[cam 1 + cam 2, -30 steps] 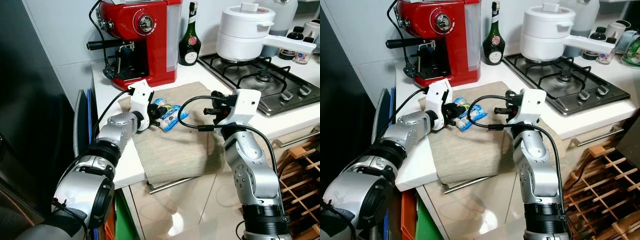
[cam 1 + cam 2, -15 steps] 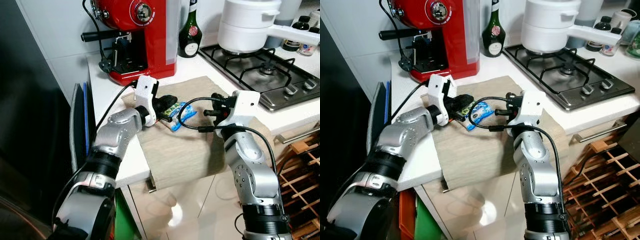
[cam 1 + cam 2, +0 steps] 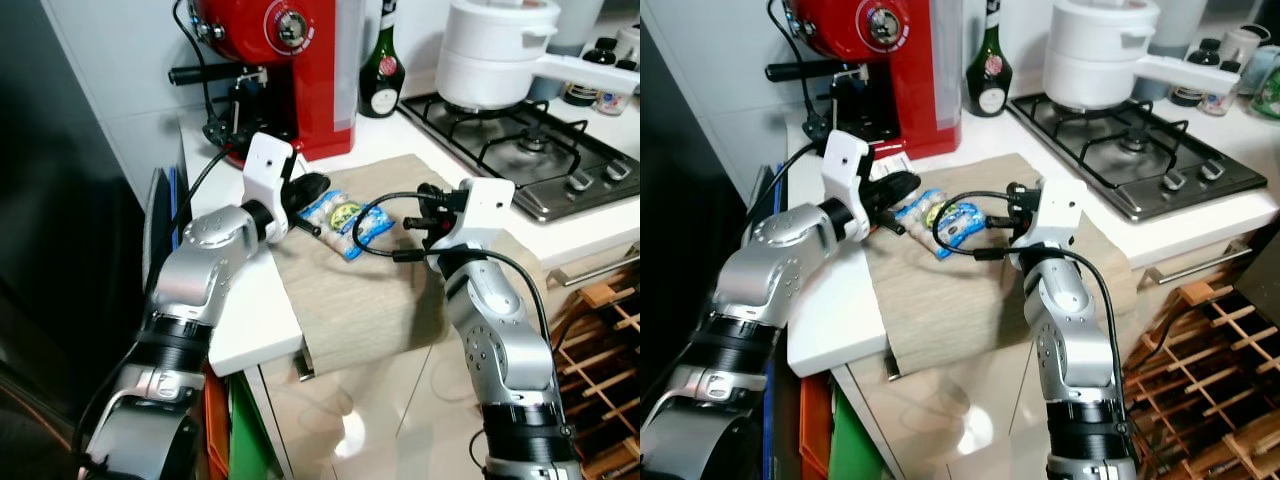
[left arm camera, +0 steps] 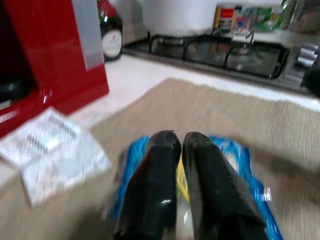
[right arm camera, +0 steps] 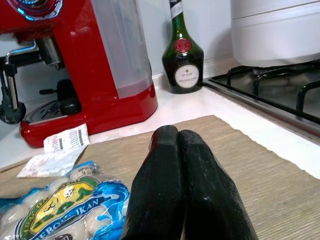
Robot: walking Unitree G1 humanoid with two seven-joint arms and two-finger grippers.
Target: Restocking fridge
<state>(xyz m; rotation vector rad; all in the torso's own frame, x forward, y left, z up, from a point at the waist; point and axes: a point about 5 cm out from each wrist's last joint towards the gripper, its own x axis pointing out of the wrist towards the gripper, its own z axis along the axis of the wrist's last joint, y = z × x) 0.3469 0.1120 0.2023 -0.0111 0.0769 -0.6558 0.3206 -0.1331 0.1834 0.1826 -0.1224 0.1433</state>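
- Blue-and-white plastic packet of white fish balls [image 3: 347, 216] lies flat on the beige woven cloth mat [image 3: 390, 290], which covers the white desk [image 3: 250, 335] and hangs over its front edge.
- In the right wrist view, the packet's yellow-and-green oval label reads "IKAN" [image 5: 67, 207]; the words around it are too small or cut off to read.
- Left tool [image 3: 308, 188] hovers just above the packet's near end, its two black fingers [image 4: 170, 185] pressed together with nothing between them.
- Right tool [image 5: 182, 165] sits low over the mat just beside the packet, fingers likewise closed and empty.
- White paper receipt [image 5: 62, 139] with printed lines, unreadable, lies on the desk between the mat and the glossy red espresso machine [image 3: 285, 70].
- Dark green glass bottle [image 5: 182, 62] stands by the wall near the machine; its cream label reads "D.O.M" beneath a red round seal.
- White lidded saucepan [image 3: 495, 55] sits on the steel gas hob [image 3: 540, 165], well apart from the packet.
- Small jars [image 3: 600, 70] stand behind the hob, labels illegible.
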